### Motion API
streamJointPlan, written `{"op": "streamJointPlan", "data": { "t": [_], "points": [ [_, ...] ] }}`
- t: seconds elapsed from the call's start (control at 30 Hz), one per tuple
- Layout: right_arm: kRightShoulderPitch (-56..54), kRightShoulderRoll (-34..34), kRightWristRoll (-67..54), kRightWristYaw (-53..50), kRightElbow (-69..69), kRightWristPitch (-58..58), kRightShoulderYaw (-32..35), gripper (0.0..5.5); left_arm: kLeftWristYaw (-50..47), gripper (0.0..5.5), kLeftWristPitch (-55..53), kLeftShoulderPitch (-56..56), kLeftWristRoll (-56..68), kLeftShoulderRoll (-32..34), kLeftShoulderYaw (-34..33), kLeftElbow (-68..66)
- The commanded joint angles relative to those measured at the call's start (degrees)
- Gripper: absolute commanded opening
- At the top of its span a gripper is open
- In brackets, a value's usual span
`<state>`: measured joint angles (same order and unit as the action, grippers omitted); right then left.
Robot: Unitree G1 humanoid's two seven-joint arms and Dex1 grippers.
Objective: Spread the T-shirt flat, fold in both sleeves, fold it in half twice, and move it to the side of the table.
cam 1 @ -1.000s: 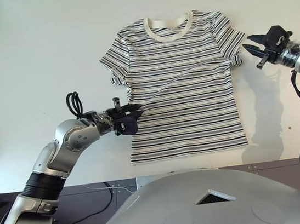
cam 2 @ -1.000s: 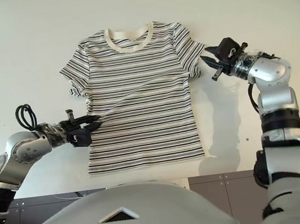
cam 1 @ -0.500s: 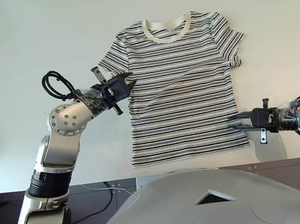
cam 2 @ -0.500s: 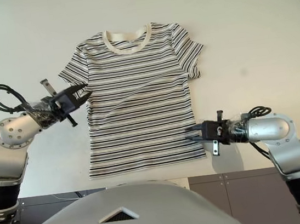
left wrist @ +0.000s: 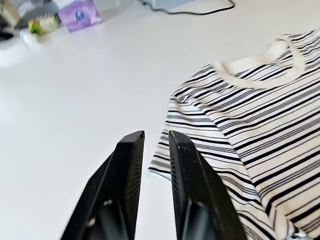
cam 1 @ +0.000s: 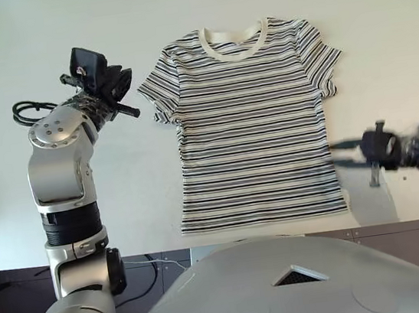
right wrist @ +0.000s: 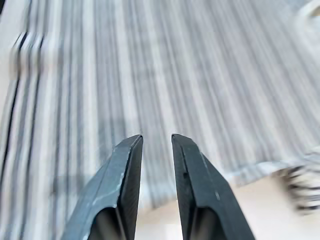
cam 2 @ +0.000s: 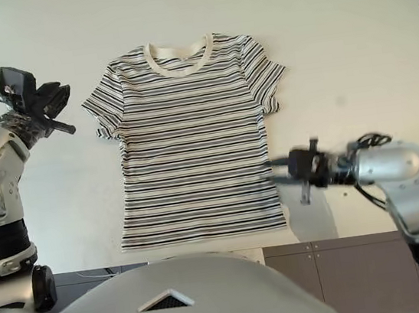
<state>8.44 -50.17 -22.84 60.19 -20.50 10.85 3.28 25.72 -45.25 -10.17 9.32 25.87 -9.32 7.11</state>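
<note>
The T-shirt (cam 1: 251,120) lies spread flat on the white table (cam 1: 36,187), collar away from me, between my two grippers. My left gripper (cam 1: 132,105) hovers just beside the sleeve (cam 1: 156,90) on that side, not touching it. Its fingers (left wrist: 131,165) stand a narrow gap apart and carry nothing. My right gripper (cam 1: 333,145) is low at the shirt's side edge, near the hem, with its fingers also slightly parted and empty. Whether they touch the cloth, I cannot tell.
</note>
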Motion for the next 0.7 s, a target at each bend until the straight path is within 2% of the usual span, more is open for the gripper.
{"op": "streamJointPlan", "data": {
  "t": [0.03,0.13,0.27,0.7],
  "points": [
    [-9.23,5.19,-5.71,-7.68,2.17,6.31,4.59,1.06,-0.65,0.88,-6.0,-3.94,4.23,-2.14,-3.35,-8.21],
    [-9.9,7.65,-7.17,-11.13,1.52,7.86,6.03,1.06,-2.11,0.88,-7.97,-6.55,7.48,-5.53,-6.21,-16.14],
    [-11.25,8.55,-9.69,-12.86,1.52,9.81,8.33,1.06,-4.37,0.88,-9.13,-7.5,10.52,-7.6,-9.33,-19.04],
    [-10.64,9.26,-7.56,-12.85,1.33,8.98,6.65,1.06,-13.6,0.88,-12.04,-11.4,17.23,-11.98,-17.36,-24.42]
  ]
}}
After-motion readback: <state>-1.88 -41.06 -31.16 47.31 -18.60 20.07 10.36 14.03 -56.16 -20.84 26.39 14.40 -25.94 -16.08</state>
